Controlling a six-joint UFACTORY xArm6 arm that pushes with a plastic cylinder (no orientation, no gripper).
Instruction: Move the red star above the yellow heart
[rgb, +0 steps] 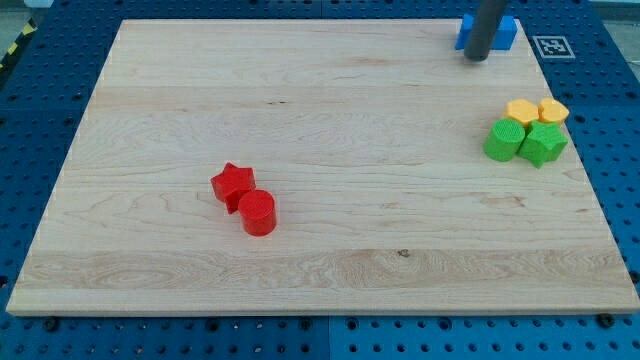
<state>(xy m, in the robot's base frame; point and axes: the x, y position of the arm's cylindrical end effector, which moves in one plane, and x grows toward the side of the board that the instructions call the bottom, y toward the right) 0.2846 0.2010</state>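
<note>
The red star lies left of the board's middle, touching a red cylinder at its lower right. Two yellow blocks sit at the view's right: one and another beside it; I cannot tell which is the heart. My tip is at the view's top right, right in front of a blue block and far from the red star.
Two green blocks sit just below the yellow ones. The wooden board lies on a blue pegboard table. A marker tag is off the board's top right corner.
</note>
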